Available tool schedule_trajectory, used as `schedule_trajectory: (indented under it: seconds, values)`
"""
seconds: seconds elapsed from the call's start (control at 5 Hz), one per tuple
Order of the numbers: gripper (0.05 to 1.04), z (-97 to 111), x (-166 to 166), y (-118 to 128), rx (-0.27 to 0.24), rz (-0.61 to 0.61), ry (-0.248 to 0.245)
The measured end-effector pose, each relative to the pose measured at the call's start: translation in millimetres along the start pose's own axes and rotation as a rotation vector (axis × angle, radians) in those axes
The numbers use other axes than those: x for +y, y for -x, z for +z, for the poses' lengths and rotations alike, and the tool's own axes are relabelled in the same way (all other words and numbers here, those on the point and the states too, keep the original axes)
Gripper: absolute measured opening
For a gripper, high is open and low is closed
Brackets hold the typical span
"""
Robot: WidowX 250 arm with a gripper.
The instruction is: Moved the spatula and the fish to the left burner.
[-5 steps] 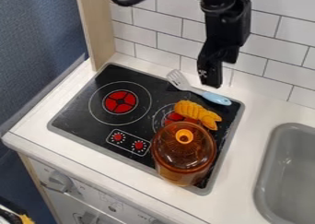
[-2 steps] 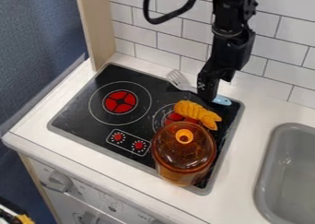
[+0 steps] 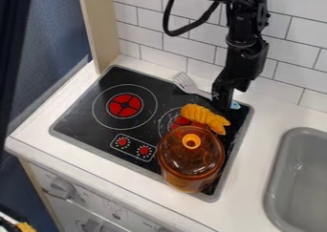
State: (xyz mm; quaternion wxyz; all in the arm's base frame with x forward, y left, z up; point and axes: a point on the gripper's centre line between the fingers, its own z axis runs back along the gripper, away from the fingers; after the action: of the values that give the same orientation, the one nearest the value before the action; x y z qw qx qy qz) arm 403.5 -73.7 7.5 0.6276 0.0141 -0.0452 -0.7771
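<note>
A: End effector (image 3: 223, 102) right at the spatula (image 3: 188, 85), by its blue handle!
B: How far open, and is it gripping? Can't tell from here.
A: Orange fish (image 3: 203, 115), seemingly over the right burner (image 3: 179, 122), beside the amber pot (image 3: 191, 154)!

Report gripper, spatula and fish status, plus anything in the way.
Gripper low at the spatula's blue handle. Spatula and orange toy fish both right of left burner, not on it. Amber lidded pot crowding the fish's near side.

Fish (image 3: 201, 115) lies between spatula (image 3: 186, 83) and pot (image 3: 190, 163).
</note>
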Motion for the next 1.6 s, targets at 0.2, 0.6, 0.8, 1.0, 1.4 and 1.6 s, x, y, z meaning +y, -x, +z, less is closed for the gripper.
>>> schedule_trajectory:
  seconds: [0.2,0.6,0.8,1.0,1.4,1.6]
  values:
    - [1.0,-12,1,1,-0.006,-0.013,0.019]
    - [0.669,-21,0,2,-0.021,0.011,0.012]
    - [0.401,-19,0,0,-0.042,0.02,-0.003]
    - [0.331,-18,-2,-1,-0.049,0.026,-0.009]
    - [0.331,13,0,-2,-0.056,0.074,-0.081]
    - [0.331,28,0,-11,-0.088,0.115,-0.085]
